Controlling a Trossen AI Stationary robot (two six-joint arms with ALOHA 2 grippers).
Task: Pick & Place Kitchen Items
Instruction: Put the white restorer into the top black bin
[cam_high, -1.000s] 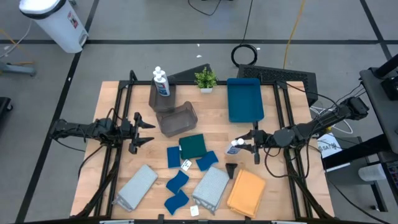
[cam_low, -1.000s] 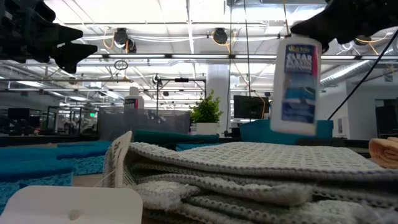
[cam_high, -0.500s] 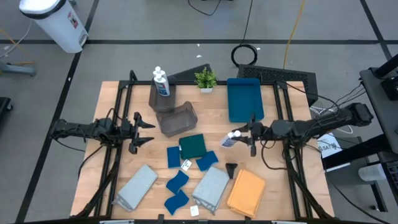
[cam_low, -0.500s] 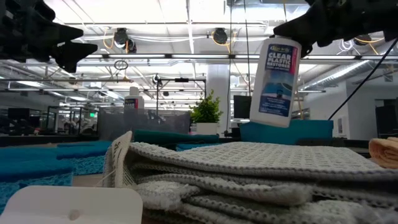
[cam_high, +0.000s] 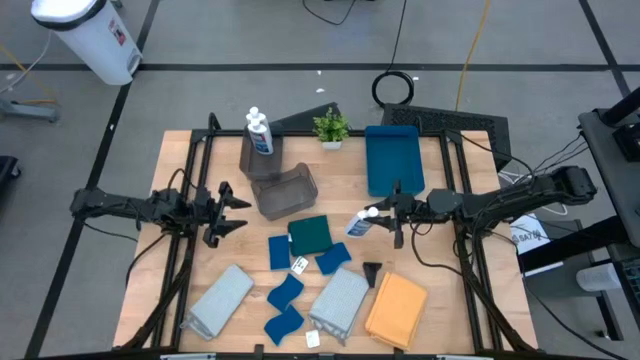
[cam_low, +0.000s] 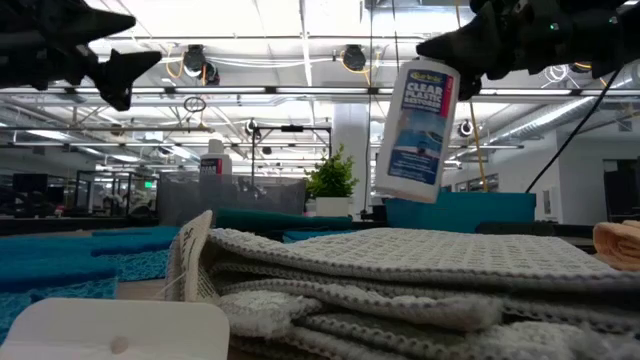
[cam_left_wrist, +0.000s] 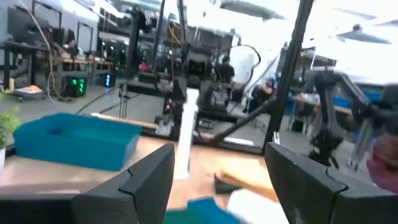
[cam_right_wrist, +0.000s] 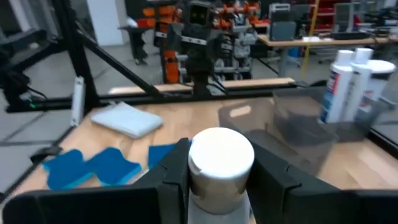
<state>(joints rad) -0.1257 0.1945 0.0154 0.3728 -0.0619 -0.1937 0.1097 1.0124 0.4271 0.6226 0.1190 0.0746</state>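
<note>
My right gripper (cam_high: 388, 214) is shut on a small white bottle with a blue label (cam_high: 357, 225), which hangs in the air right of the table's middle, to the right of the dark green cloth; the low view shows the bottle (cam_low: 415, 130) tilted. My left gripper (cam_high: 226, 213) stands open at the table's left with nothing between its fingers (cam_left_wrist: 140, 183). Two more white bottles (cam_high: 258, 131) stand in a clear bin at the far left. Flat on the table lie blue sponges (cam_high: 284, 293), a dark green cloth (cam_high: 312, 235), grey cloths (cam_high: 340, 301) and an orange cloth (cam_high: 397, 308). My right gripper pinches the bottle between its two fingers just below the white cap (cam_right_wrist: 221, 155), at the bottle's top end. The fingers (cam_right_wrist: 176, 177) come in about level from the table's right side. The bottle hangs below them, lifted clear and tilted, with its base (cam_low: 400, 190) swung toward the table's left.
A blue tray (cam_high: 393, 160) lies at the far right, just beyond my right gripper. A small potted plant (cam_high: 330, 127) stands at the far edge. A second clear bin (cam_high: 287, 190) lies tipped near the left gripper. Bare wood shows between the bins and the tray.
My right gripper has carried the bottle toward the table's left and a little toward its far edge. The bottle, upright before, now tilts with its base swung left. My left gripper has tipped up a little and stays open.
</note>
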